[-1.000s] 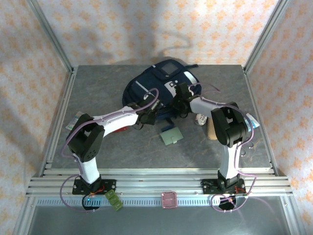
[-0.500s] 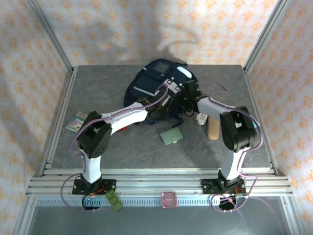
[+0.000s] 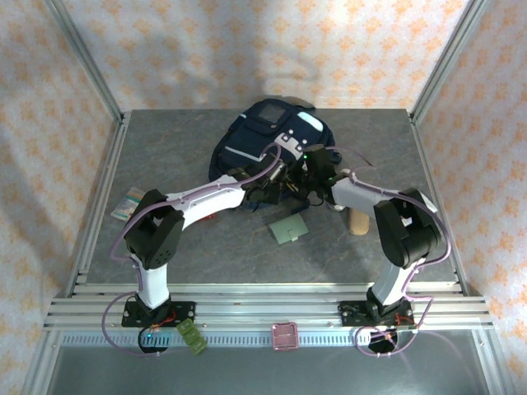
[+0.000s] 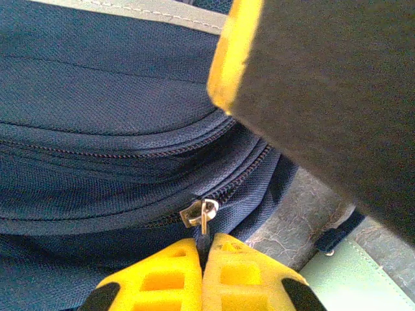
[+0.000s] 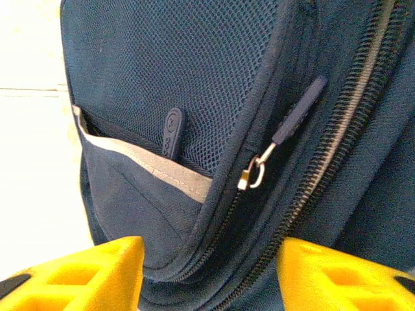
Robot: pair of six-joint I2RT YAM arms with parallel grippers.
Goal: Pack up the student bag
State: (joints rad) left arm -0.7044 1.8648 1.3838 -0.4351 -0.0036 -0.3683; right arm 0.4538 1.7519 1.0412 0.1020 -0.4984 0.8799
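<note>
The student bag (image 3: 255, 136), navy with grey stripes and a square grey panel, lies at the back middle of the table. My left gripper (image 3: 276, 175) is at its near side, shut on the dark pull tab of a zip whose metal slider (image 4: 200, 214) sits just above the yellow fingertips (image 4: 162, 272). My right gripper (image 3: 316, 164) is at the bag's right side, jaws open with a fold of bag (image 5: 214, 194) and its zips between the fingers (image 5: 97, 272). A second slider (image 5: 251, 175) with a dark pull hangs there beside a mesh pocket (image 5: 194, 78).
A mint-green flat wallet (image 3: 288, 229) lies on the table just in front of the bag and also appears as a mint-green corner (image 4: 350, 275). A tan cylinder (image 3: 356, 220) and a small white item (image 3: 336, 200) sit right of it. A packet (image 3: 128, 204) lies at the left edge.
My left gripper has reached farther up and right along the bag's near edge. The right gripper has shifted slightly and its jaws stand wider. The bag has turned a little.
</note>
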